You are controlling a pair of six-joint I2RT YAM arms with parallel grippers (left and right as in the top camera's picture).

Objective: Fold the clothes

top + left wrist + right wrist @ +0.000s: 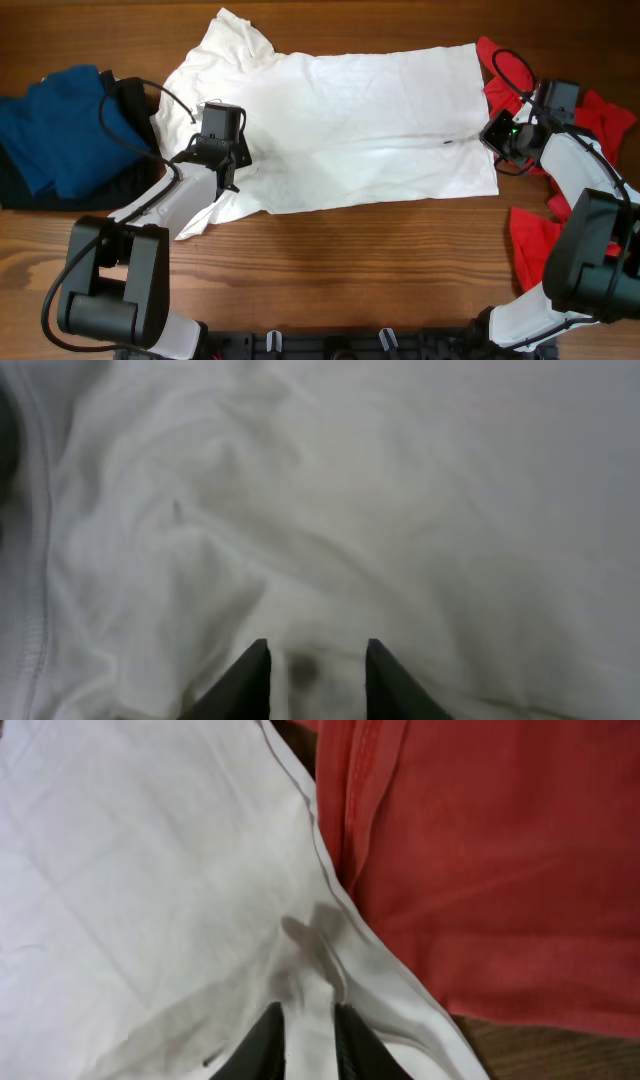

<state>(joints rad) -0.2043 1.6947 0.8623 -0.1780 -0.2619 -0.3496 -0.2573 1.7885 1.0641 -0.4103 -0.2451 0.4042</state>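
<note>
Below the right gripper (pixel 310 1017), at frame right, is the white T-shirt (pixel 350 120) hem; the left gripper (pixel 317 652) is held released, jaws parted; no fold appears made yet.

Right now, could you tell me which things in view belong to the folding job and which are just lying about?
Belonging to the job:
white T-shirt, spread flat
red clothes
blue garment
black garment
left gripper, over the shirt
right gripper, over its hem

Lying about:
no loose item that I can see; only the wooden table beneath
</note>
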